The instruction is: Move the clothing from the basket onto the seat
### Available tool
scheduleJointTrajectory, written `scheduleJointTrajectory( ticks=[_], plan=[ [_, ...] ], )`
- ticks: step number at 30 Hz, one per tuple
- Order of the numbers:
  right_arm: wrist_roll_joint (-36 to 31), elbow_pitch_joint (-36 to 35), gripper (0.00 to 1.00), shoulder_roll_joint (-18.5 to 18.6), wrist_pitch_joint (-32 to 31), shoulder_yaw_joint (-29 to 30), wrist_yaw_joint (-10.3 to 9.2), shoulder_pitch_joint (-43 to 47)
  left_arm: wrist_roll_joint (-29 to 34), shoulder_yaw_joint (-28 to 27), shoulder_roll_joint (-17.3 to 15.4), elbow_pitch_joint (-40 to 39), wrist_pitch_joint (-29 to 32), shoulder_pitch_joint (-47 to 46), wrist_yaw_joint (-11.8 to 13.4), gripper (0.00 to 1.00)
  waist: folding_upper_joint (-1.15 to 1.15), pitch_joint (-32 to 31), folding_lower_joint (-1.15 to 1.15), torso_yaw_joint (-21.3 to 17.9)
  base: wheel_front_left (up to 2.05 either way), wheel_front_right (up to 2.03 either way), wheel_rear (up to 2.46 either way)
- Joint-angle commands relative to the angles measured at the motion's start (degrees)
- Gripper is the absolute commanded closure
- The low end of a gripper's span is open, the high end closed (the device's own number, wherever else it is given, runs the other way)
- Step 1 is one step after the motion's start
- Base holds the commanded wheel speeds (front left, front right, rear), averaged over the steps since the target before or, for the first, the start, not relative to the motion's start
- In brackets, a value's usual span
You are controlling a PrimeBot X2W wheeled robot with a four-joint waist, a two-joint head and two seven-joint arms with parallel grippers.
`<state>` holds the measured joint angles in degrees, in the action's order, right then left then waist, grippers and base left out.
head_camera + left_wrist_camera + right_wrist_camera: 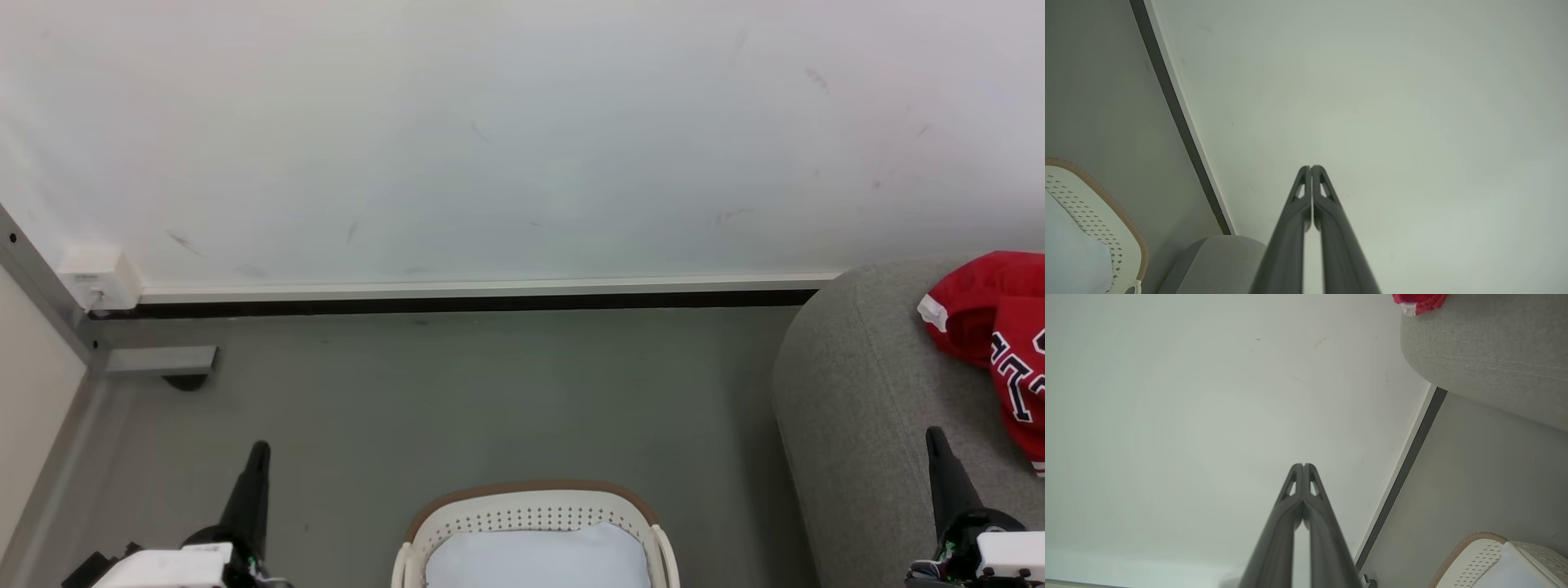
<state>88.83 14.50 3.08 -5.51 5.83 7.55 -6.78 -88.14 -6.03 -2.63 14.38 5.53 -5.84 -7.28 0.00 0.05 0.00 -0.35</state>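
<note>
My left gripper rises at the lower left of the head view, over the floor. My right gripper rises at the lower right, in front of the seat. From the head each gripper reads as 1 dark spike. The wrist views show more: on the left gripper the 2 fingers meet tip to tip with nothing between them. On the right gripper they are pressed together the same way and hold nothing. Both point at the pale wall.

The clothing lies on the seat, in from its rounded edge, a red heap. The head view shows a white-trimmed fold and black-and-white lettering, which runs off the picture's right side. The right wrist view shows just a red scrap with white trim above the seat's curved edge. The left wrist view shows the seat's grey end.

The basket stands on the floor just beside the seat, between my 2 grippers, with its pale lining showing inside. Its tan rim and hole rows also show at a lower corner of each wrist view.
</note>
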Motion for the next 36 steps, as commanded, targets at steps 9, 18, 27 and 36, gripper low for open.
scheduleJointTrajectory(
  ticks=[9, 18, 27, 36],
  plan=[
    [3.8, -0.7, 1.0, -0.3, -1.3, 1.0, -0.12, 1.0, -4.8, -0.7, -0.4, -0.4, 1.2, -0.6, -0.4, 1.0, 0.0, 0.1, 0.0, 0.3, 0.0, 0.0, 0.0],
    [3.6, -0.7, 1.0, -0.2, -1.2, 1.0, -0.12, 1.0, -4.6, -0.7, -0.4, -0.4, 1.2, -0.6, -0.4, 1.0, 0.0, 0.1, 0.0, 0.3, 0.0, 0.0, 0.0],
    [3.6, -0.7, 1.0, -0.2, -1.2, 0.9, -0.12, 1.0, -4.6, -0.6, -0.4, -0.4, 1.2, -0.6, -0.3, 1.0, 0.0, 0.1, 0.0, 0.3, 0.0, 0.0, 0.0],
    [3.6, -0.7, 1.0, -0.2, -1.2, 0.9, -0.11, 1.0, -4.6, -0.6, -0.4, -0.4, 1.2, -0.6, -0.3, 1.0, 0.0, 0.1, 0.0, 0.3, 0.0, 0.0, 0.0]
  ],
)
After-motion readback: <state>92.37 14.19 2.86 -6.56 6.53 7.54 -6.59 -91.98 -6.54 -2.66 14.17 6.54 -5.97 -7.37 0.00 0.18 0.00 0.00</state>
